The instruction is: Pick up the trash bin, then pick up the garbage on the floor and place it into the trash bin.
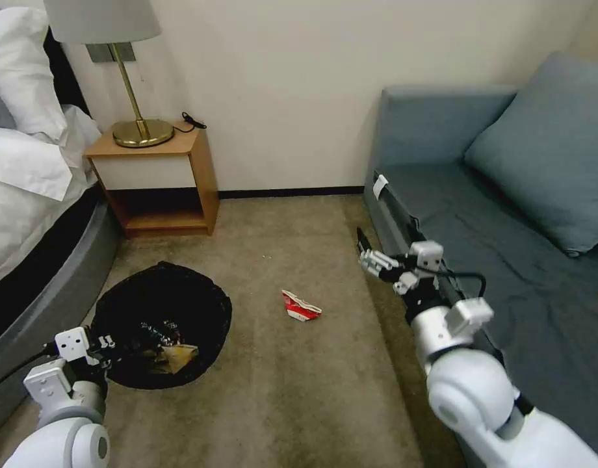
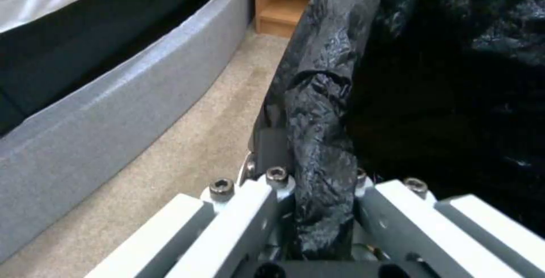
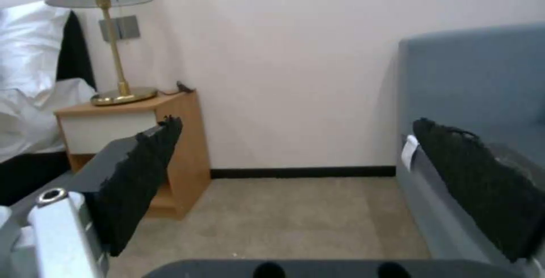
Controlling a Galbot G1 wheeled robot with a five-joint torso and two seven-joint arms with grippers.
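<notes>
Meanwhile, left hand (image 2: 318, 210) clamped on trash bin (image 1: 161, 323) rim, open carpet (image 1: 299, 364) alongside.

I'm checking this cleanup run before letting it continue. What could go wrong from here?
1. The left gripper pinches the trash bin at its rim through the crinkly black bag; the plastic may slip or tear.
2. The bin already holds litter, so a tilt might spill it.
3. The red-and-white carton lies flat on the carpet, and the open right gripper, up beside the sofa, may struggle to grasp it.
</notes>
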